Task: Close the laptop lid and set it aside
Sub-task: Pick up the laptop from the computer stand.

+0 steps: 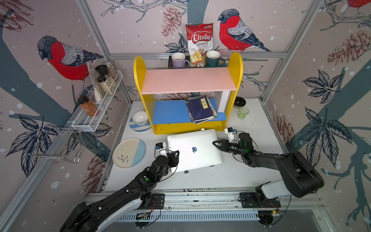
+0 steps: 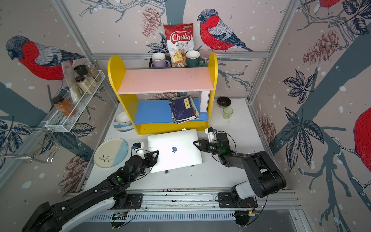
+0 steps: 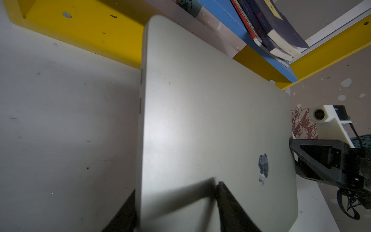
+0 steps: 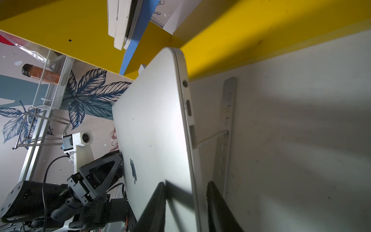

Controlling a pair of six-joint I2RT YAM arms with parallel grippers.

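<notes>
The laptop (image 1: 194, 150) sits at the centre of the table (image 1: 230, 176), closed. The laptop lid (image 2: 174, 149) is flat on the base with the logo up. It rests raised on a folding metal stand (image 4: 226, 120), with its far edge just beside the yellow shelf unit (image 1: 144, 80) at 12 o'clock. The left arm reaches from the near rail at 7 o'clock, forearm low and slanted toward 1 o'clock. The left gripper (image 1: 176, 153) is at the laptop's 8 o'clock edge. In the left wrist view one finger (image 3: 226, 204) lies over the lid and the other (image 3: 124, 217) sits below the edge. The right arm rises from its base at 5 o'clock, elbow folded out at 4 o'clock, forearm running toward 10 o'clock. The right gripper (image 1: 214, 143) is at the 3 o'clock edge, one finger (image 4: 154, 206) above the lid and one (image 4: 218, 206) beneath. Both sets of jaws straddle the edge; whether either is clamped on it cannot be determined. A plate (image 1: 128, 152) lies at 9 o'clock, apart from the laptop.
</notes>
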